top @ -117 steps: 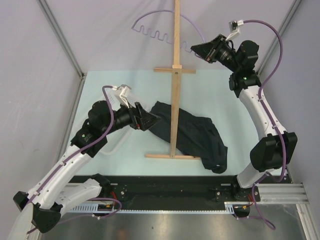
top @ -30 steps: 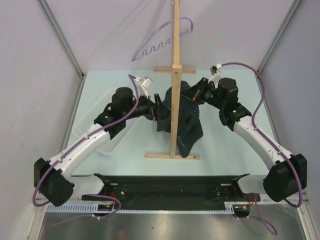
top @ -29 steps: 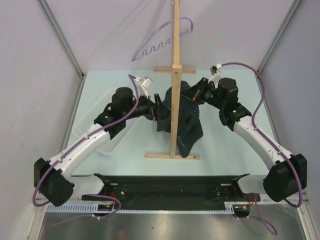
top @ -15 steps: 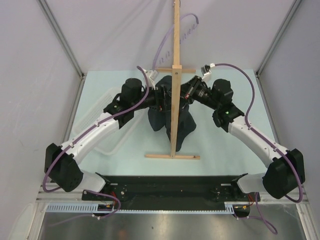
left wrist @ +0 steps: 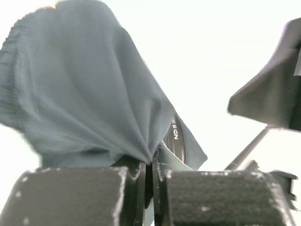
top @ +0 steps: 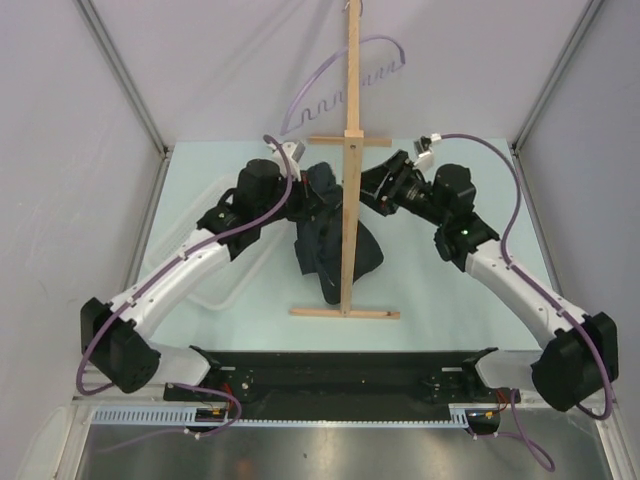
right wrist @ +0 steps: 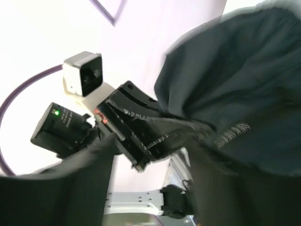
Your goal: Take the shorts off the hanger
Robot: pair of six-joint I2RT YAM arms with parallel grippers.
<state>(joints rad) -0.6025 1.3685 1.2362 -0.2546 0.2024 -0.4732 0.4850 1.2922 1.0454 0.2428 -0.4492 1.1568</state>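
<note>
The black shorts (top: 330, 245) hang crumpled above the table, behind the wooden post and off the hanger. My left gripper (top: 308, 197) is shut on their upper edge; in the left wrist view the fabric (left wrist: 84, 94) drapes over the shut left gripper (left wrist: 153, 165). My right gripper (top: 372, 190) stands open just right of the post, apart from the cloth. In the right wrist view the right gripper (right wrist: 155, 188) has nothing between its fingers, and the shorts (right wrist: 235, 89) hang ahead of it. The lilac hanger (top: 330, 100) hangs bare high on the stand.
A wooden T-shaped stand (top: 351, 170) rises mid-table between the two arms, its foot bar (top: 345, 313) near the front. A pale see-through basket (top: 185, 250) lies at the left under the left arm. Grey walls enclose the table on three sides.
The left gripper has shut on the shorts. The right gripper has let go and opened. The hanger has swung on the stand.
</note>
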